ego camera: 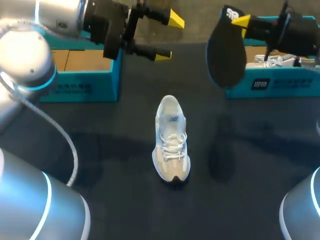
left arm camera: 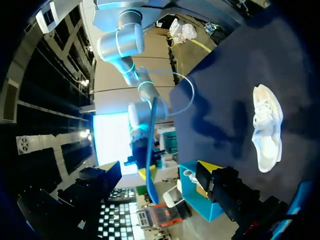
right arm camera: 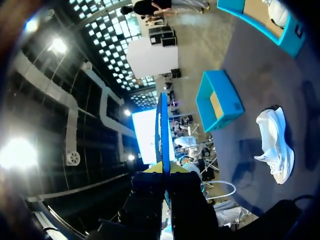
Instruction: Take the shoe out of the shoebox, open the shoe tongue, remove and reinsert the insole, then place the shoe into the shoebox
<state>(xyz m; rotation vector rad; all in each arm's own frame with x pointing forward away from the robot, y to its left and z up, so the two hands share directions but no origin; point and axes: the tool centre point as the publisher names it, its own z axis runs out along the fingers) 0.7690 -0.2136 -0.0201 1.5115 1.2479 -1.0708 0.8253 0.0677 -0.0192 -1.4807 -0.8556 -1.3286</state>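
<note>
White shoe standing on its sole mid-table, toe toward the near edge, well apart from both arms. Dark insole held up at far right, clamped edge-on in the right gripper, in front of the right shoebox. Left gripper raised at far left-centre, jaws wide apart, beside the left shoebox. Second white shoe inside the right of these 2 teal boxes.

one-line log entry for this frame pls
right gripper: shut on insole, held above table | left gripper: open, empty | shoe: upright, mid-table, outside both boxes
</note>
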